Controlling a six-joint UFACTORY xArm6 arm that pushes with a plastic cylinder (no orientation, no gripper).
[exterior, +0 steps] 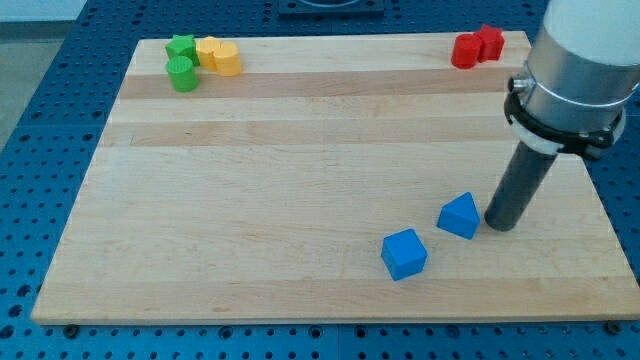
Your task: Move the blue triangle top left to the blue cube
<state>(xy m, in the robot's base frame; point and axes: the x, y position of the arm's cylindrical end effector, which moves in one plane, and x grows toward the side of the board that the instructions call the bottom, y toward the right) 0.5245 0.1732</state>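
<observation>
A blue triangle [460, 215] lies on the wooden board [300, 170] toward the view's bottom right. A blue cube [404, 254] sits just below and to the left of it, a small gap apart. My tip [500, 224] rests on the board right beside the triangle's right side, very close to it or touching. The dark rod rises from the tip up to the arm's grey body at the view's top right.
At the view's top left stand a green star [181, 46], a green cylinder [182, 74] and two yellow blocks [219, 55]. Two red blocks [476, 47] sit at the top right. A blue perforated table surrounds the board.
</observation>
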